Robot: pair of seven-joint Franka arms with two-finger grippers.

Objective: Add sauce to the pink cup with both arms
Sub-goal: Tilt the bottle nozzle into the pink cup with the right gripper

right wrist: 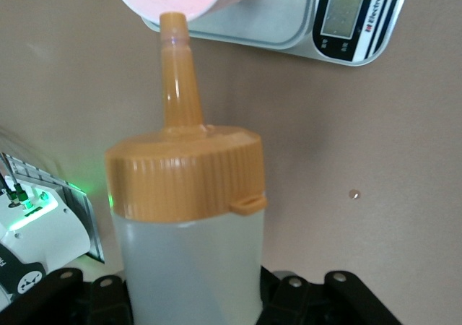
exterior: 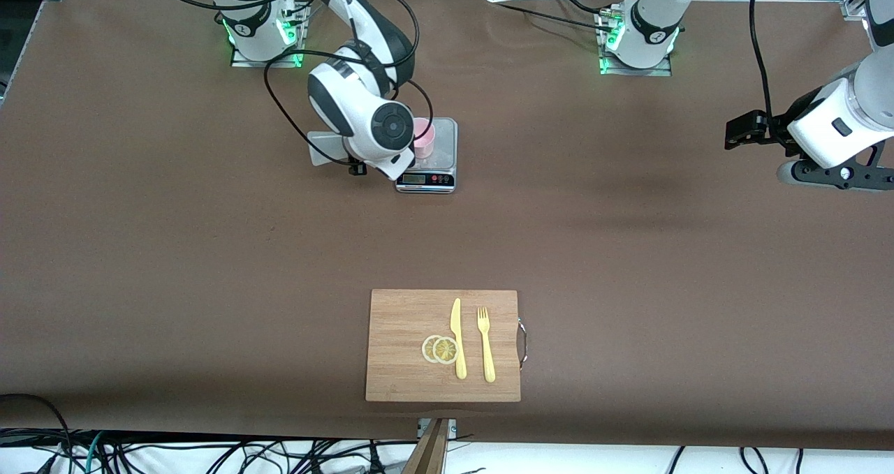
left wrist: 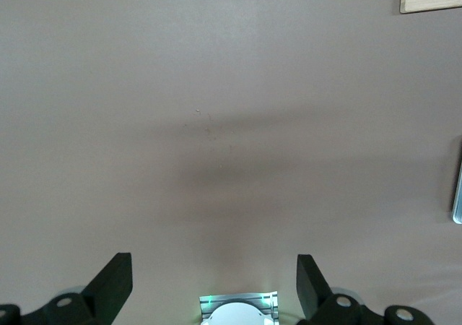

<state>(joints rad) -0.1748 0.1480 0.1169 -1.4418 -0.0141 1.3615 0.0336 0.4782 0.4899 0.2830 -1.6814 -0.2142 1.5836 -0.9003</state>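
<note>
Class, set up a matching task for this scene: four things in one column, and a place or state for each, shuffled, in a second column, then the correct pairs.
1. pink cup
2. squeeze bottle
3. yellow fork
4. left claw

A. open over bare table
B. on the cutting board
C. on the scale
D. held in the right claw

Pairs: 1-C, 2-D, 3-B, 4-A

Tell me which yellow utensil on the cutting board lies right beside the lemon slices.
The knife: its blade edge touches the lemon slices. The fork lies apart, toward the left arm's end of the board.
</note>
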